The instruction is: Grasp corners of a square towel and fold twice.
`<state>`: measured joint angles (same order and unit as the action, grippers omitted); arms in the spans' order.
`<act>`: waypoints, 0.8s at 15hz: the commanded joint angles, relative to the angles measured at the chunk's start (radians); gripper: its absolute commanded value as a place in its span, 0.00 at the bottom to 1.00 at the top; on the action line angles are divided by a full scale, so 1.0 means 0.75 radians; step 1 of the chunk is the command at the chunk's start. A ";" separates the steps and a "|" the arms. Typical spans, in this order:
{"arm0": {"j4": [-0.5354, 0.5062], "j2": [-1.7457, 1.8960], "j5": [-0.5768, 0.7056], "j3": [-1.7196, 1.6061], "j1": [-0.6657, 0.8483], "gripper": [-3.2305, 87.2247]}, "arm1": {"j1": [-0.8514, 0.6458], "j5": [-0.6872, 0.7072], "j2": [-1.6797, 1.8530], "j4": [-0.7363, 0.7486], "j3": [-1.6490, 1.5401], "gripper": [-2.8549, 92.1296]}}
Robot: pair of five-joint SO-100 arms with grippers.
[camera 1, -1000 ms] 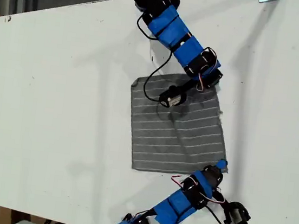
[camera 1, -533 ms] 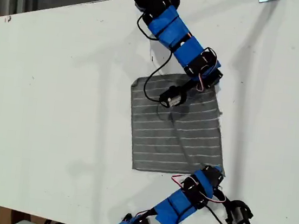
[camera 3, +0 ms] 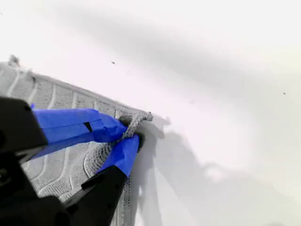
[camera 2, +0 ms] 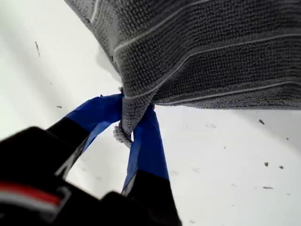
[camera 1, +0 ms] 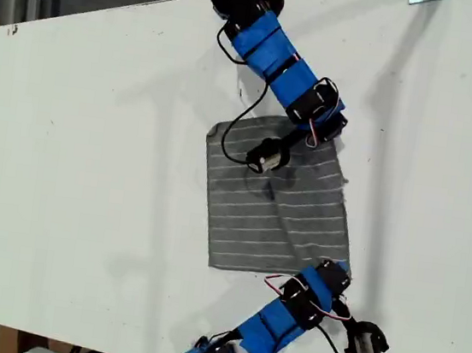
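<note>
Pinching one corner [camera 2: 126,127] of the towel [camera 1: 275,207], my first gripper [camera 2: 129,123] lifts it; my second gripper [camera 3: 126,136] clamps another corner [camera 3: 137,118] on the table [camera 1: 96,125].

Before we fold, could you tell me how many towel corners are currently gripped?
2: my first gripper pinches one corner of the towel; my second gripper pinches another. The remaining corners lie free.

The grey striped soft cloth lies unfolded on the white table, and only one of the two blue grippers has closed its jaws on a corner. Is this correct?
Not quite. The grey striped soft cloth does lie unfolded on the white table, but both grippers hold corners: my first gripper pinches one in the first wrist view, my second gripper another in the second wrist view.
</note>
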<state>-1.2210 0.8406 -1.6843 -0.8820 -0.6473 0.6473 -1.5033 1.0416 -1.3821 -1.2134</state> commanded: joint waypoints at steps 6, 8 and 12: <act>0.080 0.507 0.448 0.010 0.074 0.03 | -0.045 0.282 0.446 0.086 0.147 0.03; 0.006 0.603 0.430 -0.025 0.096 0.03 | -0.127 0.290 0.540 0.045 0.086 0.03; -0.031 0.834 0.348 -0.364 0.260 0.03 | -0.403 0.301 0.806 0.022 -0.319 0.03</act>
<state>-1.2456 1.3453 -1.3944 -1.0692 -0.5123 0.3896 -1.2947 1.5370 -1.3698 -1.4220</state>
